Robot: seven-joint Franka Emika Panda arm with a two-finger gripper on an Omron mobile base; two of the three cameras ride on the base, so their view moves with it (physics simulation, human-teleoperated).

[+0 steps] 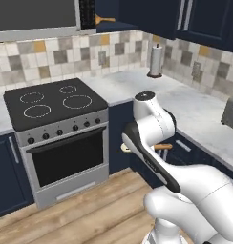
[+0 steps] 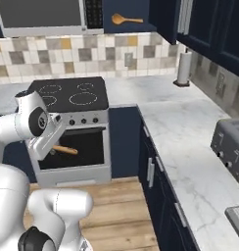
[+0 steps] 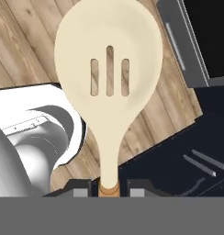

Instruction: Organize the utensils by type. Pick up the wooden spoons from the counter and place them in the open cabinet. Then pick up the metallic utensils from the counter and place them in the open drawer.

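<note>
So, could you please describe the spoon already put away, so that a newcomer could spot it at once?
Start at the black stovetop and look up past the tiled wall to the open cabinet beside the microwave. The wooden spoon lies there on its side, the sole orange-brown thing against that dark interior.

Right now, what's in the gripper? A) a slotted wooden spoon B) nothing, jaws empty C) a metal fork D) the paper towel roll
A: in the hand view the gripper is closed on the orange-brown handle of a slotted wooden spoon, its pale bowl with three slots sticking out ahead over the wood floor.
</note>
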